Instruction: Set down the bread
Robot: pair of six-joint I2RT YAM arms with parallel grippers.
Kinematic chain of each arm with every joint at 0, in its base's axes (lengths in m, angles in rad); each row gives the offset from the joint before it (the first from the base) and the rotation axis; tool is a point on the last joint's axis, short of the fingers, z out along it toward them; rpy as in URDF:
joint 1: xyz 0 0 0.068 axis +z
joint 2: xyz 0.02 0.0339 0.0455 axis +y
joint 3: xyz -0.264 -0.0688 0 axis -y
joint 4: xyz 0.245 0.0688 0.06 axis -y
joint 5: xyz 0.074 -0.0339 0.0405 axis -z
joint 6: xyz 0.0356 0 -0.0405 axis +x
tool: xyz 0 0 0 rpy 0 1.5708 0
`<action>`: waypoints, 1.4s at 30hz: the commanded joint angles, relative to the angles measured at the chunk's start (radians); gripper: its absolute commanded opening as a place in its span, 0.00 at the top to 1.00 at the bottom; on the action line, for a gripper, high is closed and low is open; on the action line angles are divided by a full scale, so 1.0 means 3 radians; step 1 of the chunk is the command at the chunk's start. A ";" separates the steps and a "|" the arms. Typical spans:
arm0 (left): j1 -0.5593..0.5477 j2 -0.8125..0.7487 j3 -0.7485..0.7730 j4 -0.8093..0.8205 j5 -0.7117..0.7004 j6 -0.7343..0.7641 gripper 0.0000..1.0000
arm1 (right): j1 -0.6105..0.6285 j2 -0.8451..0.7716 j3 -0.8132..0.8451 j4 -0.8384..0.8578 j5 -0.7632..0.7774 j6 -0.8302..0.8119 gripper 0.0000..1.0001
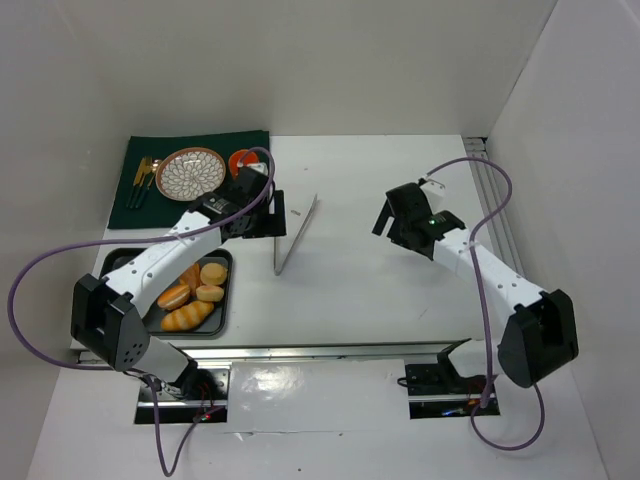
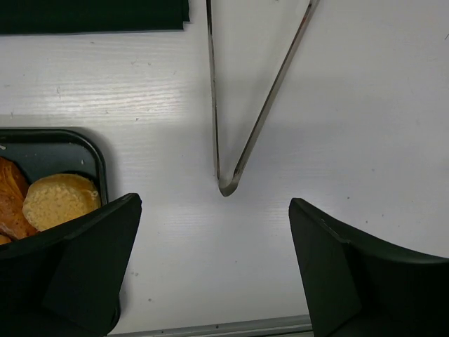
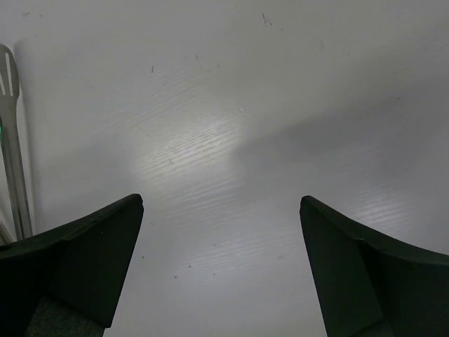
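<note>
On my near left, the tray (image 1: 227, 310) holds the bread (image 1: 173, 296), a golden-orange bun partly under the left arm. It lies beside smaller buns (image 1: 213, 273) and a loaf (image 1: 188, 316). Further out, my left pincer (image 1: 272, 212) hangs wide open over the tongs (image 1: 295, 235) on the surface (image 1: 360, 290). The right pincer (image 1: 388, 215) gapes too, holding nothing. Farthest off, a plate (image 1: 190, 172) and a cup (image 1: 241, 160) sit on the green mat (image 1: 160, 145).

Tray (image 1: 229, 300) near left; bread (image 1: 173, 296) in it, small buns (image 1: 211, 283) just right of it. Mat (image 1: 200, 141) far left, behind tray; plate (image 1: 190, 172) on mat, cutlery (image 1: 140, 180) left of plate. Tongs (image 1: 296, 235) centre, right of tray.
</note>
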State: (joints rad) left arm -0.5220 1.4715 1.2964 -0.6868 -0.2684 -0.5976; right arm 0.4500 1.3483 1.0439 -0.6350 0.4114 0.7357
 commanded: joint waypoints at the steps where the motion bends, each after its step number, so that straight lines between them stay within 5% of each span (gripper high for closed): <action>1: 0.0002 0.0034 0.0081 0.0127 0.0020 0.0105 0.00 | -0.0037 -0.0265 -0.0161 0.0224 -0.0073 -0.0034 0.00; 31: 0.0170 0.0856 -0.0159 0.0428 0.0404 0.0401 0.00 | -0.0227 -0.0751 -0.0636 0.0480 -0.0420 -0.0156 0.00; 42: 0.0165 0.1307 0.0178 0.0628 0.0644 0.0519 0.00 | -0.0227 -0.0716 -0.0606 0.0521 -0.0569 -0.0156 0.00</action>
State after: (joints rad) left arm -0.4667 1.8381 1.2823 -0.5529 -0.1162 -0.4740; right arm 0.3878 1.1557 0.8562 -0.5240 0.2466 0.6979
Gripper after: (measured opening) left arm 0.997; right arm 0.999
